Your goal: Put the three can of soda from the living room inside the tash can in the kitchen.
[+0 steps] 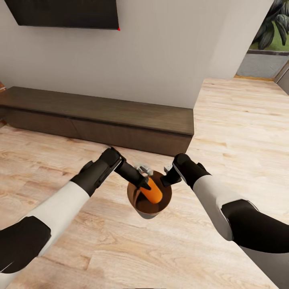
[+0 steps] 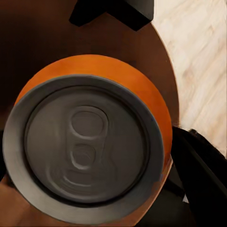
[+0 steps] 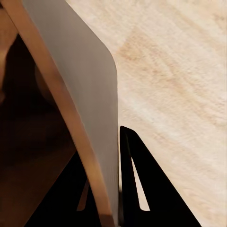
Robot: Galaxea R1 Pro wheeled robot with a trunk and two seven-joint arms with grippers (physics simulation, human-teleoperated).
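Your left pincer [image 1: 145, 185] clamped the smooth orange can [image 1: 152, 192] tilted inside the tapered bin [image 1: 149, 212]; your right pincer [image 1: 167, 179] pinched its thin rim.

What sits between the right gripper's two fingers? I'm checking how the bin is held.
The trash can's wall: in the right wrist view one finger lies outside the pale grey side, the other inside the brown interior.
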